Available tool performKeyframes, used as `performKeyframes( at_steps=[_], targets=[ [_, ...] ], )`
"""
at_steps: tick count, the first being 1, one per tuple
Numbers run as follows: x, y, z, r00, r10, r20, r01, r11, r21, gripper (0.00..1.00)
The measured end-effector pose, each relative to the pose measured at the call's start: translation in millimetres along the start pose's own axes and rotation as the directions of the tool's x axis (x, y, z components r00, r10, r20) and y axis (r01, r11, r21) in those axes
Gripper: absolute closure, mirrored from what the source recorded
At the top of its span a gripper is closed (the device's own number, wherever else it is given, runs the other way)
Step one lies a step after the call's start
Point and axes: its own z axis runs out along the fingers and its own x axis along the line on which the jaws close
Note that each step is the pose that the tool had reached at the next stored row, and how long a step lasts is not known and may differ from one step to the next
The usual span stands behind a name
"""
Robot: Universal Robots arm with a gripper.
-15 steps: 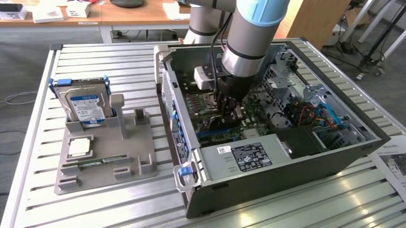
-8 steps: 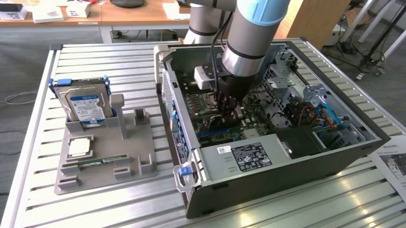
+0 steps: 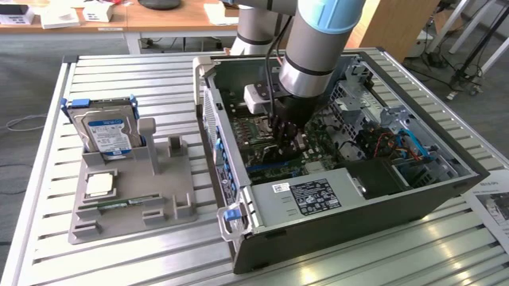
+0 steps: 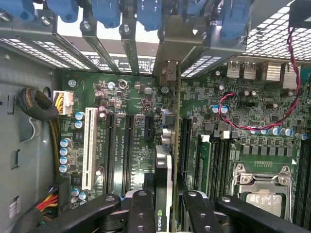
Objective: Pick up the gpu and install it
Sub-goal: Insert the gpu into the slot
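As the claw (image 4: 167, 201) reaches down into the open computer case (image 3: 358, 238), we see it pinching the gpu (image 4: 164, 165) edge-on, the card standing upright straight ahead of its fingers. We judge this lines its lower edge up with a slot on the green board (image 4: 126, 102).

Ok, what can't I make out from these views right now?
- Wrist view: whether the gpu is fully seated; its own body hides the connector.
- Exterior view: the card's lower edge, hidden by the arm.
- Exterior view: power supply label text, too small.
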Motion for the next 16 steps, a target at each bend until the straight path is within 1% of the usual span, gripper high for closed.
performKeyframes(
  at_steps=[16],
  targets=[
    [-0.3, -0.8, -0.1, 1.0000, 0.000, 0.0010, 0.000, 1.0000, -0.0004, 0.73]
  ],
)
